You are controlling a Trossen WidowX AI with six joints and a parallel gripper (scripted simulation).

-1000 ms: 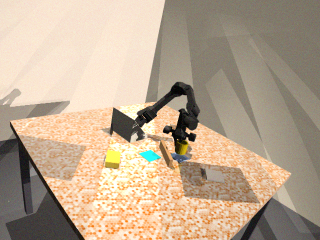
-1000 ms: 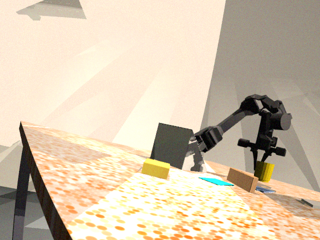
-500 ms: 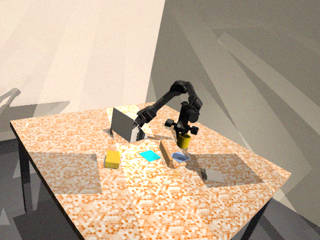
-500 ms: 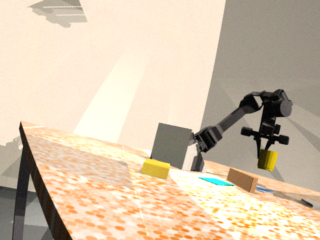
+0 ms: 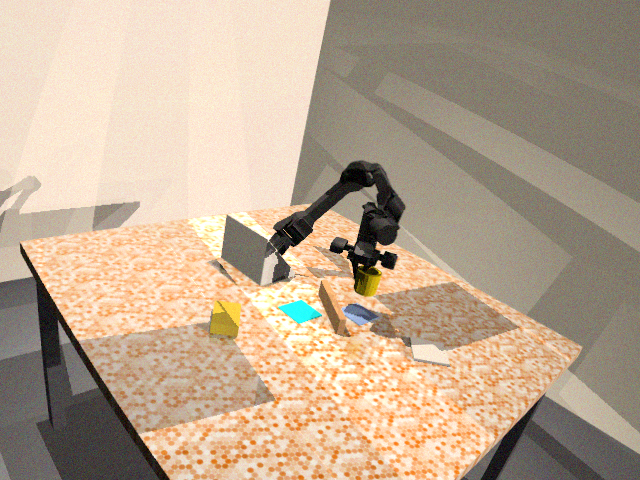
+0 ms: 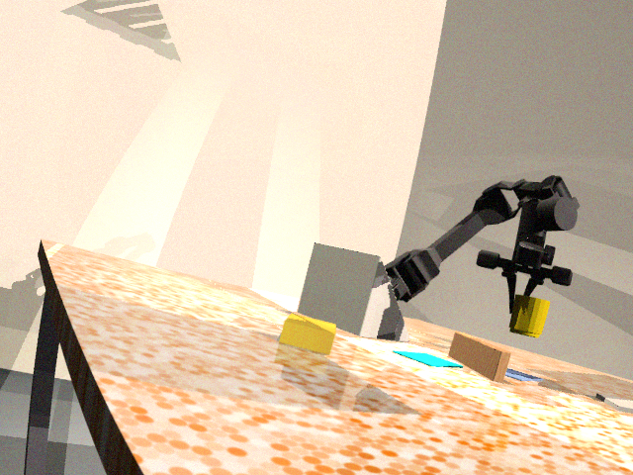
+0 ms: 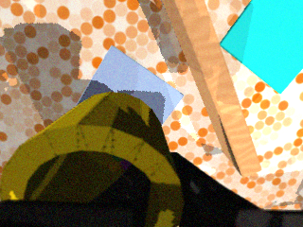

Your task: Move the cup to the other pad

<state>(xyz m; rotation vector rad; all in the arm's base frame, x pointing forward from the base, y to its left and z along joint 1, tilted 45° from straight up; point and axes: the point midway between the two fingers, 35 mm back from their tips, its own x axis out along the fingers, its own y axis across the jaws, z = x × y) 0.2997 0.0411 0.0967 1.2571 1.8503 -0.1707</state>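
The black parallel jaws (image 6: 522, 299) are clamped on the rim of the yellow faceted cup (image 6: 529, 316), which hangs in the air clear of the orange-dotted desk (image 5: 310, 403). The exterior view shows this gap to the right of the brown wooden block (image 6: 479, 355). Only the wrist view looks past the cup's rim to the pale blue square pad (image 7: 134, 81) below, with the cyan square pad (image 7: 270, 40) beyond the block.

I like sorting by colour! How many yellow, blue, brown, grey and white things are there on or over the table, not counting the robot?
Yellow: 2, cup, block
Blue: 2, bright pad, pale pad
Brown: 1, wooden block
Grey: 1, wedge
White: 1, flat tile
Total: 7
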